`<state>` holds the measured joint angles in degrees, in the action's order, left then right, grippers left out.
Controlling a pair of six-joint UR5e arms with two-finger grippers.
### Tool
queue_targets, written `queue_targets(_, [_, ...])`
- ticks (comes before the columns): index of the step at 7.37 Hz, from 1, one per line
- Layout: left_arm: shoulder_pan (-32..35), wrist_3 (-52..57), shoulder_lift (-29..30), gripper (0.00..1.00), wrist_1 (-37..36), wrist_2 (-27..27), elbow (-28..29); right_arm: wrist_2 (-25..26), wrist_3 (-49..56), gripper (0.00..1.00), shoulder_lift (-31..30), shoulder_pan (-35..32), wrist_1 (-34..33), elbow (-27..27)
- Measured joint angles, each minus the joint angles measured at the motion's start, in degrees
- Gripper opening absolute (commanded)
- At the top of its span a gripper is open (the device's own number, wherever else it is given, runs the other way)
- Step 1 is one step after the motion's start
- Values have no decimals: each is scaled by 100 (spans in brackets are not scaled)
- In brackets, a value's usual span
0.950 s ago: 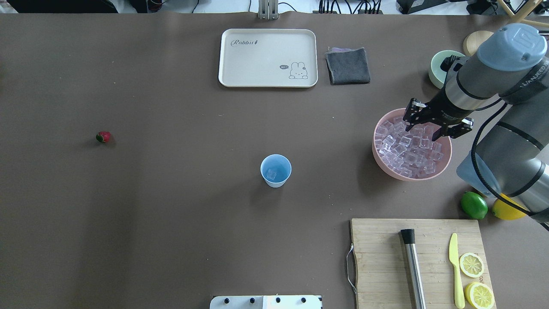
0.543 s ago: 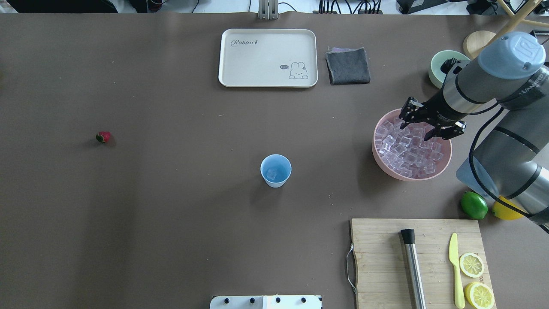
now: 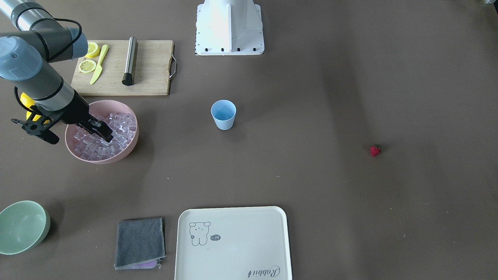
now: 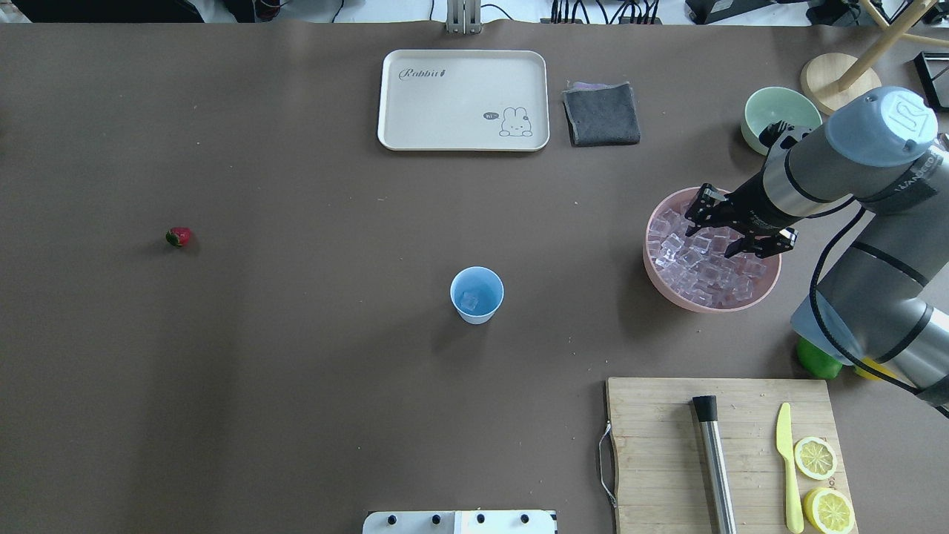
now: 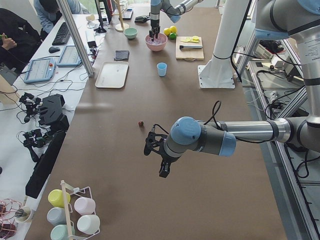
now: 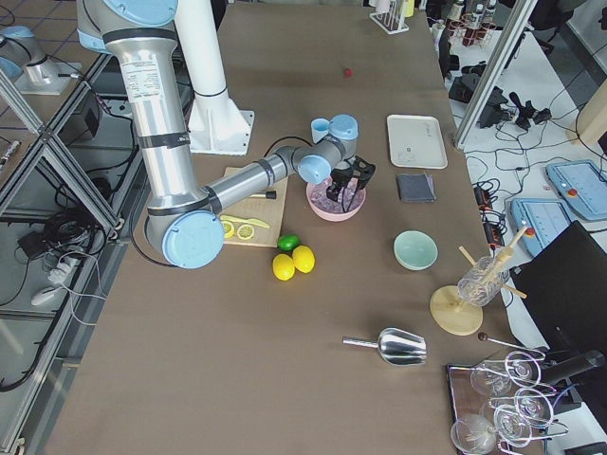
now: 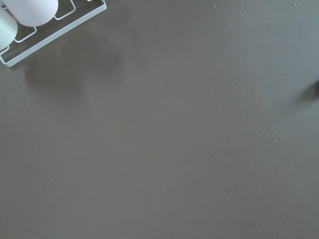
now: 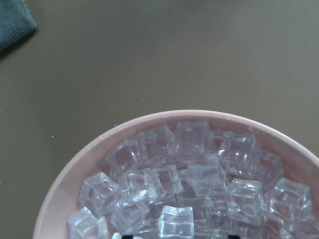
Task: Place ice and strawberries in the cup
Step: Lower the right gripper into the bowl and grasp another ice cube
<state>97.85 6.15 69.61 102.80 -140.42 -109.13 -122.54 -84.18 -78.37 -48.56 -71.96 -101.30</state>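
Overhead view of a brown table (image 4: 296, 386); clock directions read w/ 12 pointing away from me. My R gripper (image 4: 718, 233) hung over the pink bowl (image 4: 654, 276) at the table's right side. Its jaws were apart and gripped nothing, and its tips were down at the heap of ice (image 4: 693, 273) filling the bowl. My R wrist cam showed the clear cubes close up, w/ the fingertips barely in frame at the bottom edge. The pale blue cup (image 4: 485, 285) stood upright near the table's middle, at approx 9 o'clock from the bowl and well apart from it, w/ one lone cube (image 4: 469, 301) inside. The strawberry (image 4: 179, 236) lay on bare table far out at 9 o'clock from the cup, red w/ a green top. My L gripper (image 5: 157, 159) showed only in the side view from the table's left end, hanging above the tabletop; it was open. Also on the table: a cream tray (image 4: 415, 111) at 12 o'clock from the cup, w/ a folded grey cloth (image 4: 600, 115) just beside it at 3 o'clock. A pale green bowl (image 4: 764, 111) sat at 1 o'clock from the pink bowl. A wooden board (image 4: 652, 445) at 6 o'clock from the pink bowl carried a metal rod (image 4: 715, 467), a yellow knife (image 4: 787, 460) and two lemon slices (image 4: 815, 457).
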Motion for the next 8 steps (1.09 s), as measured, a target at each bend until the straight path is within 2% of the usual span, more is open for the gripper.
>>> queue_targets(6, [30,0,0,98,-6,0,-23,80,44,53,56,97,23,162])
queue_targets(7, [41,0,0,98,-5,1,-26,79,52,30,64,99,24,184])
queue_targets(8, [52,0,-2,98,-6,-1,-27,69,55,0,70,101,24,190])
